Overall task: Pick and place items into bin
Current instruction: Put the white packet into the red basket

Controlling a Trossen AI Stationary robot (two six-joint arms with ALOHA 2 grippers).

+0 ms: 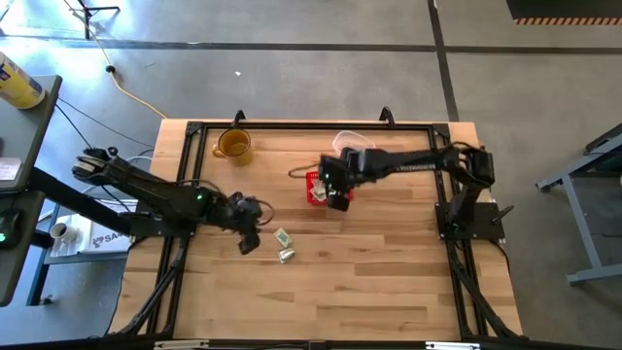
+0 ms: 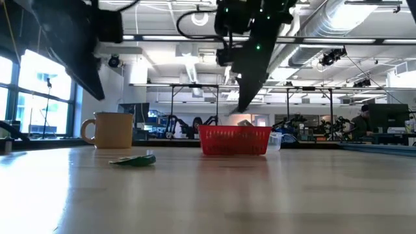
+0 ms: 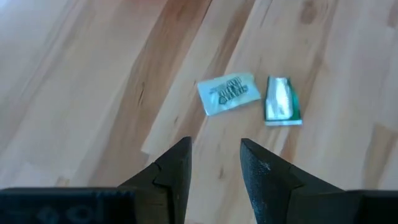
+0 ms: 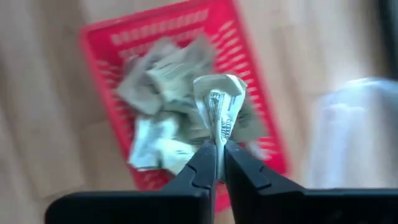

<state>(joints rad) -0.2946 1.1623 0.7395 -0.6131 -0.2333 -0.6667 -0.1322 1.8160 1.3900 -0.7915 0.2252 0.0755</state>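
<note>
Two small packets lying loose on the desk (image 1: 369, 292), just beside each other near the left tool (image 1: 249, 240): one pale packet (image 3: 229, 93) flat with dark print facing up, one shiny silver-and-green packet. Both also seen in the high view (image 1: 283, 236) (image 1: 288, 256), well apart from the red basket (image 1: 313, 187). A third small packet, creased, with printed lines showing, pinched upright by the right tool (image 4: 218, 163). One heap of further small packets inside the basket (image 4: 99, 43), creased and overlapping, too tangled to count.

One basket only: small, bright red, rectangular, slatted mesh walls, standing on the desk toward the far middle (image 2: 235, 140). One amber mug (image 1: 233, 145) near the far left corner, well apart from the basket. One clear plastic container (image 1: 352, 141) just beside the basket on its far right side.

Left tool hovering over bare wood, fingers (image 3: 173, 174) apart with a clear gap and nothing between them, pointing at the two loose packets. Right tool directly above the basket, fingers (image 4: 200, 168) closed together on the lower edge of the creased packet, held over the heap.
</note>
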